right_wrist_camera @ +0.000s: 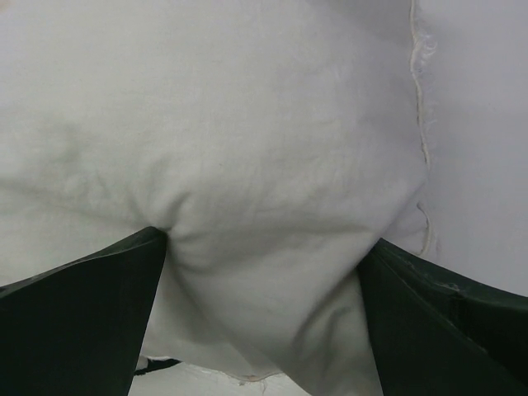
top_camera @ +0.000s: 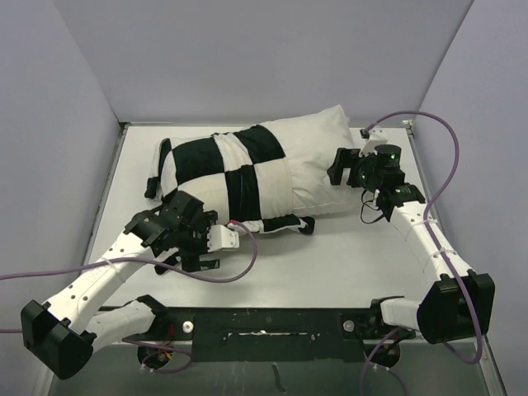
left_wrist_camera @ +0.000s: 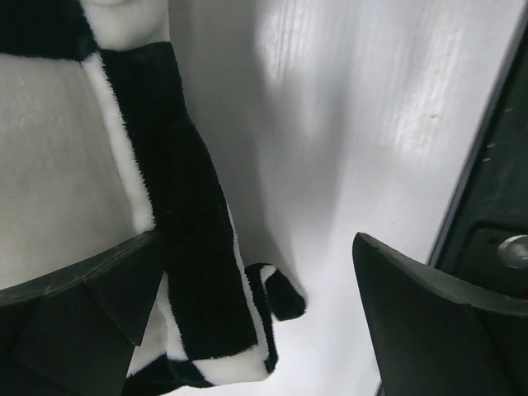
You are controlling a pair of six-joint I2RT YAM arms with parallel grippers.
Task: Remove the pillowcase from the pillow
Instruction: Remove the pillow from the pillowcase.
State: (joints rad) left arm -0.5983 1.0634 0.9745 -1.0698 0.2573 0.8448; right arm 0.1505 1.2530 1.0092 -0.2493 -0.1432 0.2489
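The pillow [top_camera: 318, 153] lies across the far half of the table, its plain white right end bare. The checkered pillowcase [top_camera: 219, 173] covers its left and middle part. My left gripper [top_camera: 196, 216] is at the pillowcase's near left corner. In the left wrist view it [left_wrist_camera: 257, 264] is open, and a hanging checkered edge [left_wrist_camera: 186, 239] lies against its left finger, not pinched. My right gripper [top_camera: 340, 169] is at the pillow's right end. In the right wrist view it [right_wrist_camera: 262, 272] is open wide, and a bulge of white pillow [right_wrist_camera: 264, 148] fills the gap between the fingers.
Black ties of the pillowcase trail on the white table [top_camera: 346, 247] at the near edge [top_camera: 307, 223] and the left end [top_camera: 153, 186]. Grey walls close the left, back and right. A black rail [top_camera: 264, 322] runs along the front. Purple cables loop beside both arms.
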